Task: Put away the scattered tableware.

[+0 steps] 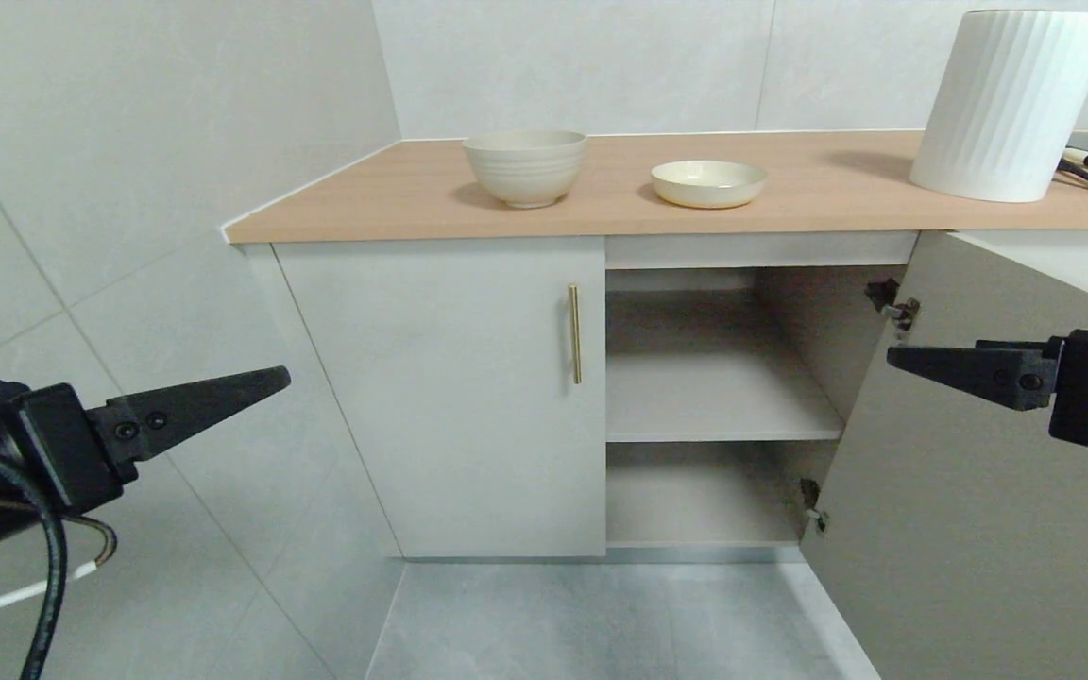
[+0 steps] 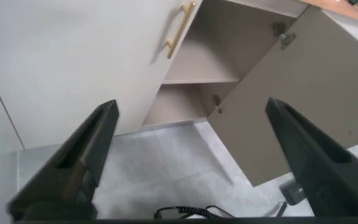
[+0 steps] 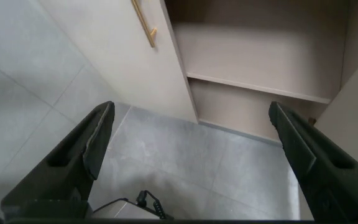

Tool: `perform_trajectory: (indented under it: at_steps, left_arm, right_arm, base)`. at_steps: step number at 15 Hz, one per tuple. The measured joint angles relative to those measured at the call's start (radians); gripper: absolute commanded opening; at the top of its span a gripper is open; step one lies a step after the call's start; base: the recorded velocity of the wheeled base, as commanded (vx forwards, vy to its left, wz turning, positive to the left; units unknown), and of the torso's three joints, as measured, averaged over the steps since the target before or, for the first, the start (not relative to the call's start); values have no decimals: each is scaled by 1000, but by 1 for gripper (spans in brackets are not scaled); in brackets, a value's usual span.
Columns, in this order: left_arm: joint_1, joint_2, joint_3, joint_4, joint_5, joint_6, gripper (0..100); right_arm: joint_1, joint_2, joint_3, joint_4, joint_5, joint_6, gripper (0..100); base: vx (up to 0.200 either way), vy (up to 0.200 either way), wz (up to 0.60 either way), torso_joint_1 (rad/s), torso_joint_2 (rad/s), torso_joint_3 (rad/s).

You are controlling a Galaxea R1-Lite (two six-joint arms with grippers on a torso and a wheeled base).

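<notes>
1. One pale grey cabinet (image 1: 440, 397) stands under the wooden table (image 1: 818, 203). Its right door (image 1: 960, 491) is open on two shelves (image 1: 714, 397).
2. Two dishes sit toward the front of the table: a deep ribbed cream bowl (image 1: 525, 167) on the left and a shallow cream dish (image 1: 708, 182) on the right.
3. The left end effector (image 1: 270, 382) and right end effector (image 1: 898, 357) hang released. As it rises, the right one could clip the door close beside it.

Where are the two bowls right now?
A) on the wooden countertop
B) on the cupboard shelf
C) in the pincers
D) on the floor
A: the deep bowl and the shallow bowl both stand on the countertop, above the open cupboard.
</notes>
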Motion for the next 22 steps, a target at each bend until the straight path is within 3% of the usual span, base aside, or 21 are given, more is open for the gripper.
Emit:
perform_trajectory:
  at_steps: [4,6,11,22]
  left_arm:
    - [1,16,-21,7,102,2,100]
    - [1,20,-26,11,114,3,100]
    - [-1,21,-29,12,119,3,100]
    - [1,8,-29,27,118,20,100]
  right_arm:
    - [0,13,-11,0,-63,2,100]
    - [0,16,-16,0,-69,2,100]
    - [0,17,-20,0,-68,2,100]
    - [17,19,-12,1,-64,2,100]
  base:
    - [0,0,0,0,0,0]
    - [0,0,0,0,0,0]
    - [0,0,0,0,0,0]
    - [200,0,0,4,-1,2]
